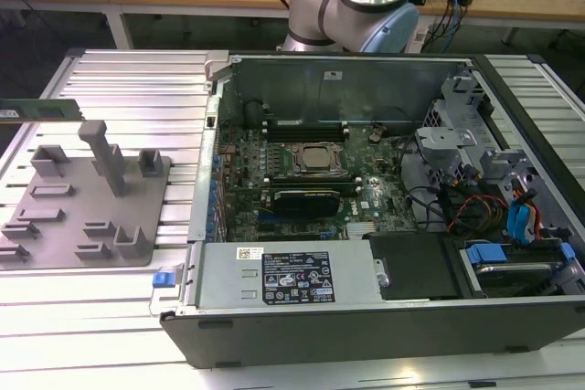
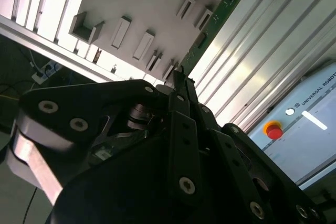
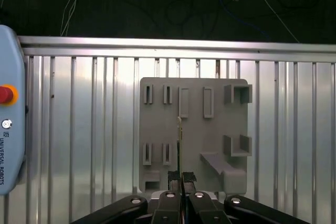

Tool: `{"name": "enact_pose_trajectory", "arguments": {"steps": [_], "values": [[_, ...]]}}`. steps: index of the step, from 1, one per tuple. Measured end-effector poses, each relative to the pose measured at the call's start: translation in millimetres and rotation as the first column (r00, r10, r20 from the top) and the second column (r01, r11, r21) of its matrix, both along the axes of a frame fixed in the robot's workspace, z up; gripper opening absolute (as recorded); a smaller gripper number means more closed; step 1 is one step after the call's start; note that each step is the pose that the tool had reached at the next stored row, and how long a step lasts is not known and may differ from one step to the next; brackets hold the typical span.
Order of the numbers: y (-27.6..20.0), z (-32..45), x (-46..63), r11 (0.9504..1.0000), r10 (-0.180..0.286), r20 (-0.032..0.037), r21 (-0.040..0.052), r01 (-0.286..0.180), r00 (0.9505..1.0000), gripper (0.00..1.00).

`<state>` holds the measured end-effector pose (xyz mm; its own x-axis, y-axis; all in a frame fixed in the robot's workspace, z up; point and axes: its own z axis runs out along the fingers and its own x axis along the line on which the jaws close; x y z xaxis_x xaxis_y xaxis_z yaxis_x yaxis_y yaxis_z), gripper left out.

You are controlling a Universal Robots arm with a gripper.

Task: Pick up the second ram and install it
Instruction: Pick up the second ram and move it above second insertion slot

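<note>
The second ram (image 1: 41,110) is a thin green stick hanging level in the air above the grey fixture plate (image 1: 91,216), at the exterior view's far left. My gripper (image 3: 181,178) is shut on one end of it. In the first wrist view the ram (image 3: 179,140) is edge-on, a thin line over the fixture plate (image 3: 210,129). In the second wrist view the black fingers (image 2: 181,85) clamp the ram (image 2: 220,11), which reaches out past the fixture plate (image 2: 152,9).
The open computer case (image 1: 384,317) lies to the exterior view's right of the fixture, with the motherboard's memory slots (image 1: 306,123), the processor (image 1: 315,160) and a black expansion card (image 1: 306,198) inside. A teach pendant (image 3: 10,119) with a red button lies on the ribbed aluminium table (image 1: 137,70).
</note>
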<state>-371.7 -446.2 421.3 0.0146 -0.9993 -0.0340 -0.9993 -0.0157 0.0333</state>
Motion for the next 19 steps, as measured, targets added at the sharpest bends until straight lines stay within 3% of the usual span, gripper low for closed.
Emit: {"name": "enact_pose_trajectory", "arguments": {"steps": [13,19], "values": [[0.0,-0.1,19.4,1.0000,0.000,0.0001,0.0001,0.000,1.0000,0.10],[0.0,-0.1,35.3,1.0000,0.000,0.0001,0.0001,0.000,1.0000,0.10]]}}
